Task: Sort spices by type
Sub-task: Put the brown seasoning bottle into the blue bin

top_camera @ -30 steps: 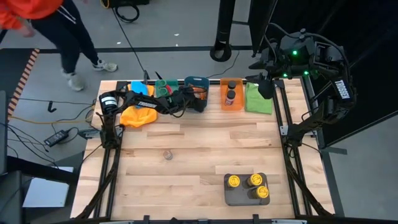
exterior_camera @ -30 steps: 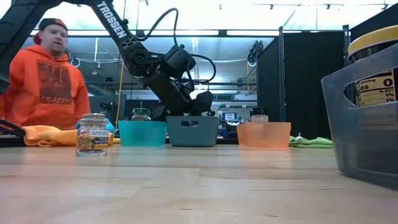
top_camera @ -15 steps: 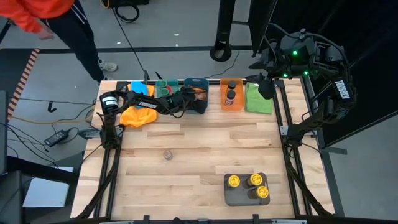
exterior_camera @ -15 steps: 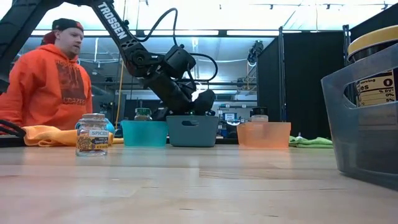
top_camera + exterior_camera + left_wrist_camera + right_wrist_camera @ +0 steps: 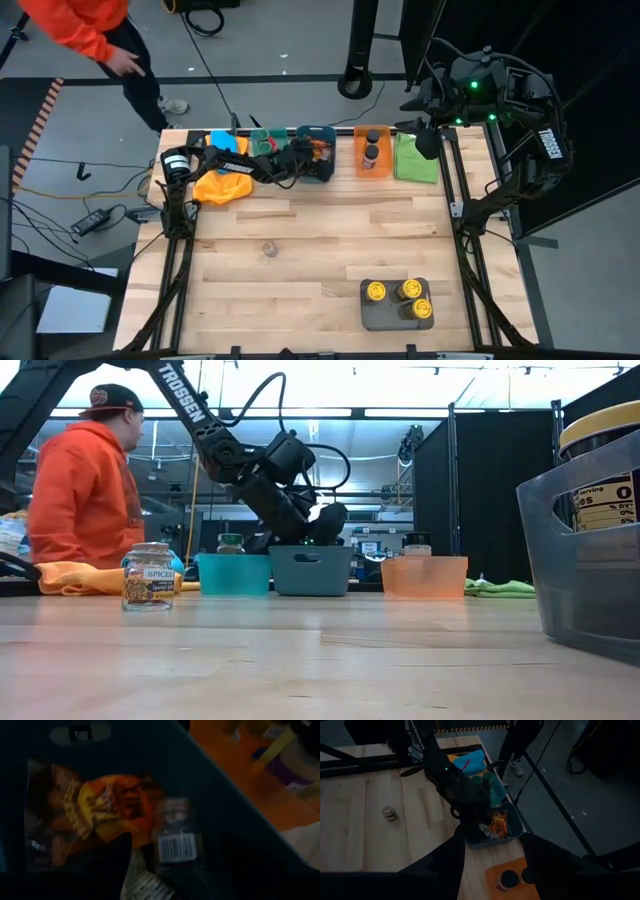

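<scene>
High view showed the left end effector [image 5: 312, 160] released over the dark blue bin [image 5: 326, 133], orange packets [image 5: 107, 807] lying just below it inside. Right end effector [image 5: 425, 140], fingers apart and empty, hung beyond the table's [image 5: 320, 235] far right corner.

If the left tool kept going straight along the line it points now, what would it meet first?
Most likely the orange foil packets lying in the dark blue bin. The left tool hangs over that bin and its wrist view looks straight down onto them. How far off they lie is unclear.
</scene>
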Tool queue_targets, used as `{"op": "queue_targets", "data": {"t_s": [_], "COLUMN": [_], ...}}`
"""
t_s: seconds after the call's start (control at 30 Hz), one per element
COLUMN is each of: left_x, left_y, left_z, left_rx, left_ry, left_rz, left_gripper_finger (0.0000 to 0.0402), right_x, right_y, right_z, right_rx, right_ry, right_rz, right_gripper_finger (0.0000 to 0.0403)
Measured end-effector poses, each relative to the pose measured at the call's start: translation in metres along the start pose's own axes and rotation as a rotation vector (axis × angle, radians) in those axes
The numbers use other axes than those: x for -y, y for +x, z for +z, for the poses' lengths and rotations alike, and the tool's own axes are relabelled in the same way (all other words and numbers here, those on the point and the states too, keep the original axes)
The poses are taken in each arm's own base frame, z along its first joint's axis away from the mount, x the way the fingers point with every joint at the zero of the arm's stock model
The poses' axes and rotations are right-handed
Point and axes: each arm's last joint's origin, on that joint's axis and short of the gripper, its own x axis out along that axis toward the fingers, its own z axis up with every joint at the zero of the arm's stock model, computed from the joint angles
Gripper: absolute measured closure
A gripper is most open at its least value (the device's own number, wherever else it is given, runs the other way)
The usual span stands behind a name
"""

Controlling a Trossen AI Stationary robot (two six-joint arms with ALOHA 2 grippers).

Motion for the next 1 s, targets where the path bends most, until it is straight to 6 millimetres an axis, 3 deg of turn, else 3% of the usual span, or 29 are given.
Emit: {"op": "queue_targets", "data": {"t_s": [0.3, 0.5, 0.6, 0.73, 0.87, 1.0], "left_x": [0.017, 0.029, 0.033, 0.034, 0.03, 0.022], "left_y": [-0.005, -0.036, -0.07, -0.131, -0.188, -0.232], "left_z": [0.03, 0.066, 0.087, 0.103, 0.093, 0.063], "left_rx": [0.025, -0.017, -0.054, -0.099, -0.142, -0.183], "left_ry": [0.085, 0.215, 0.334, 0.385, 0.465, 0.495], "left_rz": [-0.048, -0.115, -0.216, -0.335, -0.399, -0.475], "left_gripper_finger": [0.0098, 0.0098, 0.0098, 0.0098, 0.0098, 0.0098], "right_x": [0.0, 0.0, 0.0, 0.0, 0.0, 0.0], "right_y": [0.0, 0.0, 0.0, 0.0, 0.0, 0.0], "right_z": [0.0, 0.0, 0.0, 0.0, 0.0, 0.0], "right_rx": [-0.001, -0.001, -0.001, -0.001, -0.001, -0.001], "right_ry": [-0.001, -0.019, -0.026, -0.038, -0.045, -0.045], "right_rz": [0.0, 0.0, -0.001, 0.0, 0.0, 0.0], "right_gripper_finger": [0.0195, 0.0193, 0.0193, 0.0195, 0.0194, 0.0194]}}
